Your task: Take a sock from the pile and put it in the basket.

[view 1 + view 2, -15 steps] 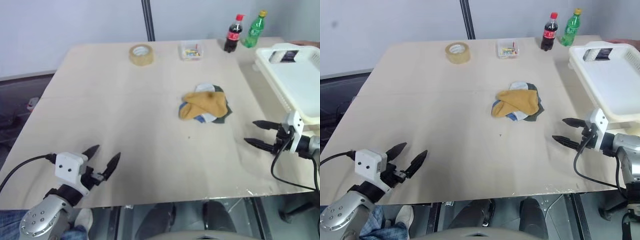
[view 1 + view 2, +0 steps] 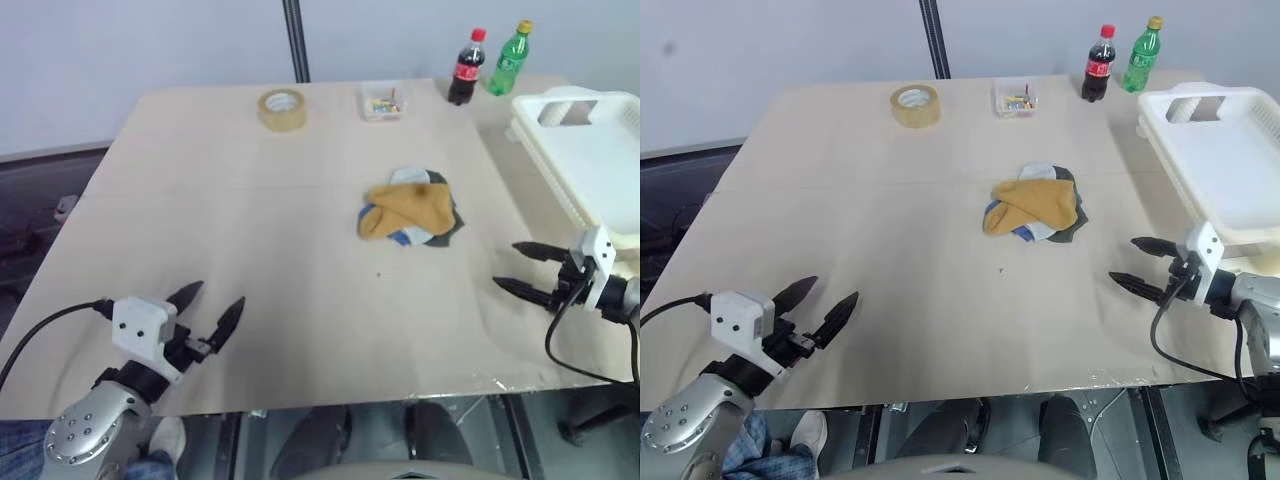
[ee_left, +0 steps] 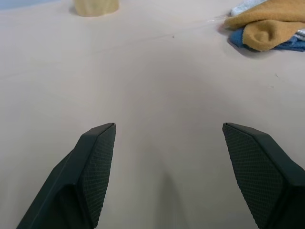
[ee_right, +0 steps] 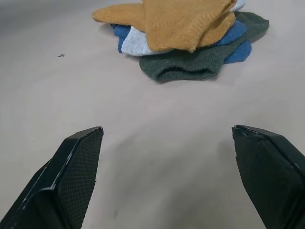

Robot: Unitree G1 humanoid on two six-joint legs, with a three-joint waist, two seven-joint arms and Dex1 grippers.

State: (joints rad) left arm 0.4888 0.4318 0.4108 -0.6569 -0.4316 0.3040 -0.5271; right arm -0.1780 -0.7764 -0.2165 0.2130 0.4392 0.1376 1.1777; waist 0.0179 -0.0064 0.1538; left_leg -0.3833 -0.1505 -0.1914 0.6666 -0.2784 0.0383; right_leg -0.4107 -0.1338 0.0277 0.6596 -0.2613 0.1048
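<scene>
A mustard-yellow sock point(image 2: 408, 207) lies on top of the pile point(image 2: 434, 234) of grey, blue and dark green socks near the middle of the table point(image 2: 250, 220). The right wrist view looks straight at that sock point(image 4: 181, 21). The cream-white basket point(image 2: 590, 160) stands at the table's right edge. My right gripper point(image 2: 518, 268) hovers open over the table's right front, just in front of the basket and to the right of the pile. My left gripper point(image 2: 214, 305) is open over the front left of the table, far from the socks. Neither gripper holds anything.
At the far side of the table stand a roll of tape point(image 2: 282, 108), a small clear box of coloured bits point(image 2: 381, 102), a cola bottle point(image 2: 464, 68) and a green bottle point(image 2: 508, 60). A black pole point(image 2: 296, 40) rises behind the table.
My right gripper has drifted slightly right and towards the front edge. My left gripper has edged a little forward. The socks lie as before.
</scene>
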